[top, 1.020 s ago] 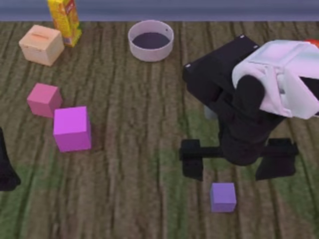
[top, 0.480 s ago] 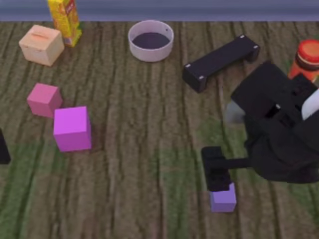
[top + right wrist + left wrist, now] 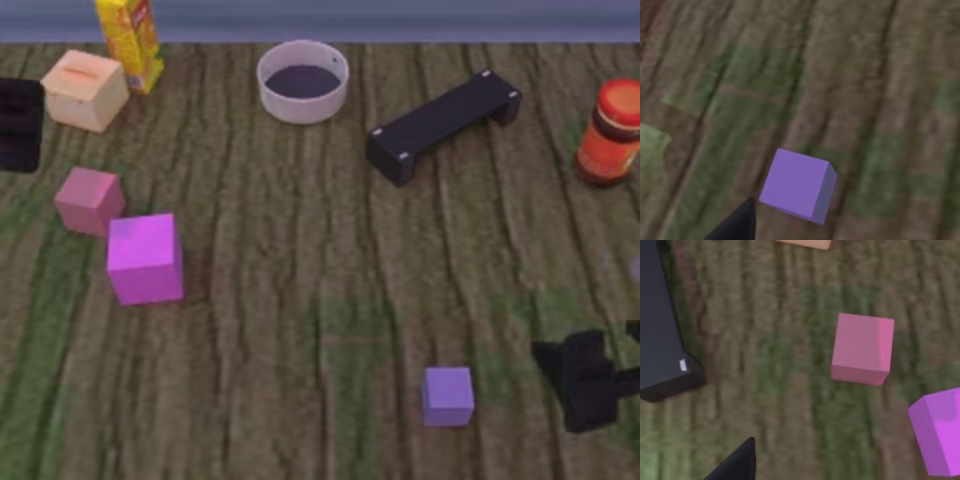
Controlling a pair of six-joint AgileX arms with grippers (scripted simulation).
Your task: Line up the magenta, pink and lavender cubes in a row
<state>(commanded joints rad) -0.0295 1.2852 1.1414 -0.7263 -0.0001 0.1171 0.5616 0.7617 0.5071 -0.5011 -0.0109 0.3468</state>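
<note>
Top view: wood-grain table (image 3: 300, 300) w/ green patches. Magenta cube (image 3: 146, 258) at left, mid-depth; pink cube (image 3: 89, 200) just beside it, up-left, nearly corner to corner, can't tell if touching. Lavender cube (image 3: 447, 396) sits alone near the front, right of centre, well apart from the other two, so no row yet. My left gripper (image 3: 20, 125) shows only as a dark block at the left edge, left of the peach box (image 3: 84, 90) and above the pink cube; jaw state can't be told here. My right gripper (image 3: 590, 380) is a dark shape at the right edge near the front, right of the lavender cube w/ a clear gap, holding nothing; jaw width can't be told. Other items at the back: yellow carton (image 3: 130, 40) next to the peach box, white bowl (image 3: 303, 80) at centre, black bar (image 3: 442, 124) lying diagonal right of the bowl, orange jar (image 3: 610, 132) at far right.

Left wrist view: pink cube (image 3: 862, 349) on bare table, magenta cube (image 3: 937, 435) near it at the frame edge, small gap between them. Dark slab (image 3: 662, 330) along one side, black tip (image 3: 737, 465) at the edge; jaw gap not readable.

Right wrist view: lavender cube (image 3: 799, 184) resting flat on the table, a black tip (image 3: 735, 225) just beside one corner, nothing gripped.
</note>
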